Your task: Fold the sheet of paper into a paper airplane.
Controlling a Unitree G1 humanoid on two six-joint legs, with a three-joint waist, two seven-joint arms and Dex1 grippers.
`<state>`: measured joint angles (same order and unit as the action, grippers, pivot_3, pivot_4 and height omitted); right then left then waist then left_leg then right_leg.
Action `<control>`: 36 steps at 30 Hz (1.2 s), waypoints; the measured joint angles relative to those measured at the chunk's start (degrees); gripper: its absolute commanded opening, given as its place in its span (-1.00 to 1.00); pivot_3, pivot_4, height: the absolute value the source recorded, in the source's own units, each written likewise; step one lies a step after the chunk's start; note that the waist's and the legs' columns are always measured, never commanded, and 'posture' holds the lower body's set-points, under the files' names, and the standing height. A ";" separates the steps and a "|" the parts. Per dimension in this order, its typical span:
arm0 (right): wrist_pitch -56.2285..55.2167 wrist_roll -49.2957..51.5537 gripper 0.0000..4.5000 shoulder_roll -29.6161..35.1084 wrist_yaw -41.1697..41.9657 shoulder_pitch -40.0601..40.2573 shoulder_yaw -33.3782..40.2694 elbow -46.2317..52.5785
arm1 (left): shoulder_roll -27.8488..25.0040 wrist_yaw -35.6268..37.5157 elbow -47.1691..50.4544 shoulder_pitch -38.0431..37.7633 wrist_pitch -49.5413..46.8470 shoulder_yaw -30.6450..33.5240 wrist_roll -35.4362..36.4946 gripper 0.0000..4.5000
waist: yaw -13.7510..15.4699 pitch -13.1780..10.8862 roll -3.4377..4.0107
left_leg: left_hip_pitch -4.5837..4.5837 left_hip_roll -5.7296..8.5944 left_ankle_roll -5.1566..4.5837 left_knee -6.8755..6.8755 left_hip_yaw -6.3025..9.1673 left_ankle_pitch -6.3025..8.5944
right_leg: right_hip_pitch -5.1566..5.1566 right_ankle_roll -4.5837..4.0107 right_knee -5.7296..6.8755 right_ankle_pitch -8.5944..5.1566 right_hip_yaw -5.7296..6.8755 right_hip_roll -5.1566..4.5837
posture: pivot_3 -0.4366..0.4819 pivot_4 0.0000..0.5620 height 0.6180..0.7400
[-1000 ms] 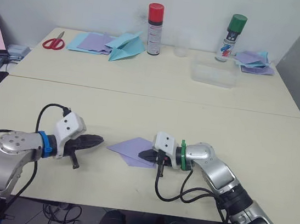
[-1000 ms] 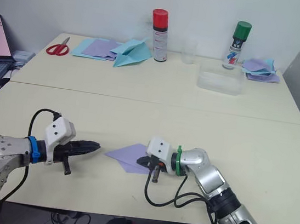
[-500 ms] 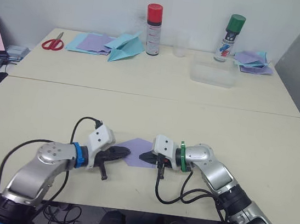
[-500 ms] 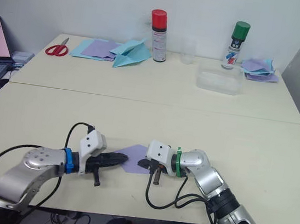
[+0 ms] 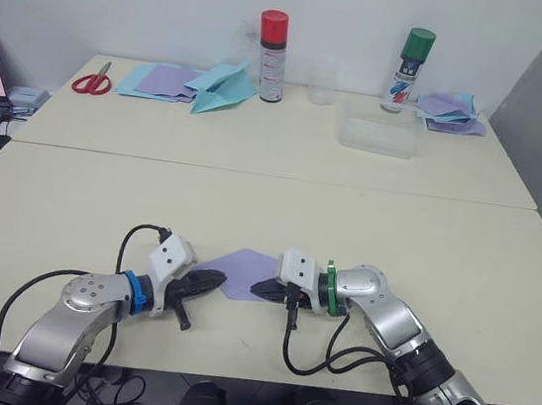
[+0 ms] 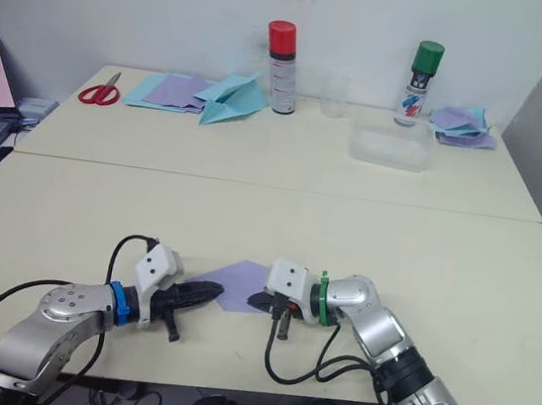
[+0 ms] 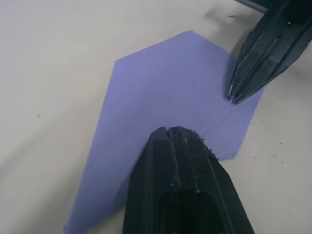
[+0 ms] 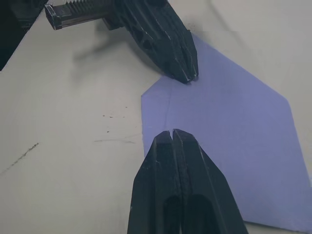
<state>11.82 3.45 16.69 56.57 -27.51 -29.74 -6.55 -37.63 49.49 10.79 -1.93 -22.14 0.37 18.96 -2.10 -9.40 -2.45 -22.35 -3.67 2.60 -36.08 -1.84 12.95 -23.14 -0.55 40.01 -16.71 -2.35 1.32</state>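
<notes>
lavender sheet of paper (image 5: pixel 246 261) flat on near table (image 5: pixel 441 275) | left gripper (image 5: pixel 213 279) closed, tip pressing left edge | right gripper (image 5: pixel 260 288) closed, tip pressing right part

Lavender sheet of paper (image 5: pixel 242 273) lies flat, corners folded.

Left gripper (image 5: pixel 217 278) fingers closed, right gripper (image 5: pixel 258 287) fingers closed, tips facing

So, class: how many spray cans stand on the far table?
2. The red-capped spray can stands beside the light-blue paper airplane; the green-capped spray can stands behind the clear plastic container.
</notes>
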 measured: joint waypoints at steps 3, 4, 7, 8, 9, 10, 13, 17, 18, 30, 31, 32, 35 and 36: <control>0.33 0.02 -0.99 -1.03 -0.54 -0.05 0.76 0.00 | 0.09 -0.16 0.01 -0.21 0.00 0.12 0.05 -1.00 | 0.00 0.03 0.03 | 0.02 -0.01 0.00 0.02 0.02 0.00 | 0.00 -0.01 0.01 0.01 0.01 0.10 | -0.05 -0.47 1.00; 0.76 0.02 -0.99 -1.27 -0.74 -0.05 0.92 0.00 | 0.23 -0.24 0.01 -0.23 -0.01 0.12 0.08 -1.00 | 0.02 0.04 0.06 | 0.03 -0.02 0.00 0.02 0.01 0.00 | 0.00 -0.01 0.02 0.00 0.01 0.10 | -0.05 -0.47 1.00; 2.57 -0.42 -0.99 -1.26 -0.95 -0.06 0.80 -0.39 | 1.55 -0.96 -0.13 -0.33 -0.03 0.08 0.09 -1.00 | 0.20 0.13 0.21 | 0.02 -0.02 0.00 0.02 0.00 0.00 | 0.01 -0.01 0.01 0.00 -0.04 0.07 | -0.05 -0.47 1.00; 2.91 -0.81 -0.99 -1.00 -0.81 -0.06 0.43 -0.63 | 1.84 -1.24 -0.13 -0.33 -0.03 0.02 0.09 -1.00 | 0.21 0.14 0.21 | 0.02 -0.02 0.00 0.00 -0.01 0.00 | 0.01 -0.01 0.01 0.01 -0.05 0.06 | -0.05 -0.47 1.00; 2.95 -1.10 -0.99 -0.90 -0.73 -0.05 0.31 -0.65 | 1.86 -1.31 -0.13 -0.34 -0.03 0.02 0.09 -1.00 | 0.21 0.14 0.20 | 0.02 -0.01 0.00 0.00 -0.01 0.00 | 0.02 0.00 0.01 0.01 -0.05 0.05 | -0.05 -0.47 1.00; 2.86 -1.56 -0.99 -0.81 -0.65 -0.07 0.26 -0.61 | 1.86 -1.37 -0.12 -0.34 -0.20 0.03 0.19 -1.00 | 0.22 0.18 0.22 | 0.03 -0.01 0.00 0.00 -0.02 0.00 | 0.02 0.01 0.01 0.02 -0.08 0.05 | -0.05 -0.47 1.00; 2.57 -2.31 -0.99 -0.64 -0.59 -0.40 -0.19 -0.55 | 1.76 -1.33 0.20 -0.24 -1.60 0.69 1.60 -1.00 | 0.18 0.30 0.24 | 0.04 -0.01 0.00 0.00 -0.02 0.00 | 0.02 0.01 0.01 0.02 -0.07 0.06 | -0.05 -0.47 1.00; 2.48 -2.71 -0.99 -0.67 -0.78 -0.68 -0.41 -0.67 | -0.69 0.13 0.12 0.33 -2.41 1.71 2.53 -1.00 | 0.12 0.30 0.25 | 0.03 0.00 0.00 0.03 0.00 0.00 | -0.01 0.00 0.01 0.02 -0.03 0.14 | -0.05 -0.47 1.00; 2.49 -2.70 -0.99 -0.74 -0.89 -0.68 -0.38 -0.73 | -1.53 0.45 -0.02 0.57 -2.53 1.76 2.52 -1.00 | 0.13 0.30 0.25 | 0.03 0.00 0.00 0.03 0.01 0.00 | -0.01 0.00 0.01 0.01 -0.02 0.14 | -0.05 -0.47 1.00; 15.69 2.93 -0.99 0.31 -1.48 -0.46 6.23 4.82 | -3.59 1.73 -1.95 2.59 -3.43 -0.74 1.06 -1.00 | 0.23 0.40 0.42 | 0.03 -0.03 0.00 0.02 -0.03 0.00 | 0.00 0.01 0.00 0.01 -0.11 -0.01 | -0.05 -0.47 1.00; 18.98 4.81 -0.91 0.20 -1.85 -0.57 8.01 6.64 | -3.59 1.59 -1.92 2.70 -3.43 -1.03 0.85 -1.00 | 0.24 0.45 0.47 | 0.03 -0.03 0.00 0.03 -0.03 0.00 | 0.01 0.01 -0.01 0.01 -0.11 -0.02 | -0.05 -0.47 1.00; 22.55 6.78 -0.82 0.00 -2.26 -0.70 9.91 8.22 | -3.59 1.43 -1.89 2.76 -3.42 -1.26 0.72 -1.00 | 0.24 0.51 0.52 | 0.03 -0.04 0.00 0.03 -0.03 0.00 | 0.01 0.01 -0.01 0.01 -0.11 -0.03 | -0.05 -0.47 1.00; 35.22 12.84 -0.43 0.13 -4.93 -1.35 16.21 12.81 | -3.54 1.13 -1.85 2.77 -3.41 -1.51 0.69 -1.00 | 0.23 0.60 0.63 | 0.03 -0.05 0.00 0.04 -0.03 0.00 | 0.02 0.01 -0.02 0.01 -0.13 -0.12 | -0.05 -0.47 1.00; 38.94 14.24 -0.26 0.95 -5.72 -1.35 17.53 14.13 | -3.54 1.13 -1.82 2.75 -3.41 -1.56 0.69 -1.00 | 0.23 0.61 0.64 | 0.03 -0.04 0.00 0.05 -0.04 0.00 | 0.02 0.01 -0.04 0.00 -0.13 -0.14 | -0.05 -0.47 1.00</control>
<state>50.76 17.69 17.64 50.85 -28.86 -12.22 7.58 -41.17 50.62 8.97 0.82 -25.55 -1.19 19.65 -1.87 -8.79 -1.81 -22.33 -3.71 2.60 -36.03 -1.88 12.95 -23.12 -0.53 39.96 -16.70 -2.48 1.17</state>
